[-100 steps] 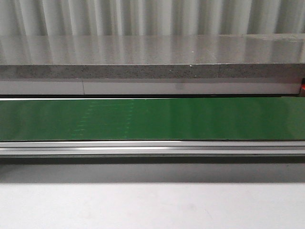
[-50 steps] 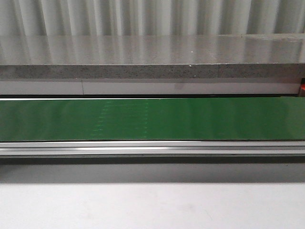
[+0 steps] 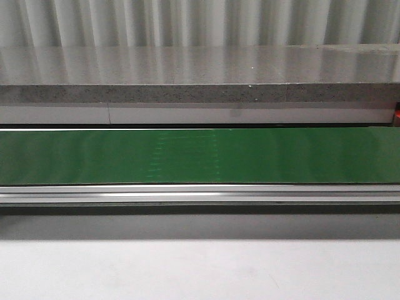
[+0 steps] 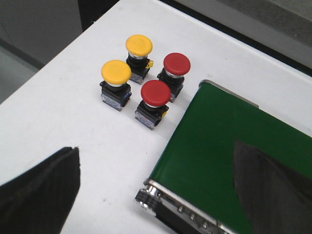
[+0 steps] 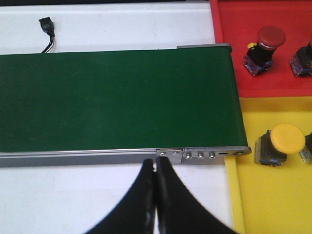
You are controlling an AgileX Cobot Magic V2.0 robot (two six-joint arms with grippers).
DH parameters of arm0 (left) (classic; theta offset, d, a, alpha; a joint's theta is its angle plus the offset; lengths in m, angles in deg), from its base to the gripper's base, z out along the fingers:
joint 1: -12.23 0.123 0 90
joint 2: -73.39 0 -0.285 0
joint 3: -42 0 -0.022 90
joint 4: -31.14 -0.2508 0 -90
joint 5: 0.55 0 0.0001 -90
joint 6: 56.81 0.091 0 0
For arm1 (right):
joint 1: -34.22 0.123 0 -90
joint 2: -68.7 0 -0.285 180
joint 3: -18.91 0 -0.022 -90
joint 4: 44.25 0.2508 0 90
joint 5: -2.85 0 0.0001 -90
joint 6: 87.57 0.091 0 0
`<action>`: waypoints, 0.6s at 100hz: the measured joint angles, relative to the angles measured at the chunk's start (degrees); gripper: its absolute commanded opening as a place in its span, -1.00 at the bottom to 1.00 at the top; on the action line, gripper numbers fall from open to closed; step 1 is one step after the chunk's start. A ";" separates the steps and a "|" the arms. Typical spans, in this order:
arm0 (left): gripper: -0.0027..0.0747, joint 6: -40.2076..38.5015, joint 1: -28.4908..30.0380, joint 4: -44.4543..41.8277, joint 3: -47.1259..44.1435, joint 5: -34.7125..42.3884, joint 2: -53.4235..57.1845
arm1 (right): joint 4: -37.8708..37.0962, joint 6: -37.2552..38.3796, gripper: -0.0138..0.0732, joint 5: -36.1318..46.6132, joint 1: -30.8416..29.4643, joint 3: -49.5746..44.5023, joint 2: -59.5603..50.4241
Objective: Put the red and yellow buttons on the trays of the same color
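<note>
In the left wrist view two yellow buttons [image 4: 116, 72] [image 4: 139, 45] and two red buttons [image 4: 155, 92] [image 4: 176, 64] stand in a cluster on the white table, just off the end of the green belt [image 4: 229, 146]. My left gripper [image 4: 156, 148] hangs open above the table and belt end, short of the cluster and holding nothing. In the right wrist view the red tray [image 5: 243, 19] holds a red button [image 5: 265, 41], and the yellow tray [image 5: 273, 195] holds a yellow button [image 5: 282, 141]. My right gripper [image 5: 155, 163] is shut and empty at the belt's near rail.
The green conveyor belt [image 3: 200, 156] crosses the front view between metal rails, with a grey stone ledge [image 3: 200, 75] behind it. More button bodies are cut off at the right wrist view's edge [image 5: 303, 61]. A small black connector with wires [image 5: 47, 24] lies beyond the belt.
A faint mark on the green belt has drifted to the right in the front view. Nothing else differs.
</note>
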 measured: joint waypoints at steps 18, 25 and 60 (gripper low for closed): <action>0.64 -0.13 0.97 0.79 5.42 1.46 -11.93 | 0.00 0.00 -0.84 0.00 0.00 0.00 0.00; 0.64 -0.22 0.97 0.93 7.27 1.79 -15.99 | 0.00 0.00 -0.84 0.00 0.00 0.00 0.00; 0.64 -0.26 1.23 0.97 12.91 3.19 -30.79 | 0.00 0.00 -0.84 0.00 0.00 0.00 0.00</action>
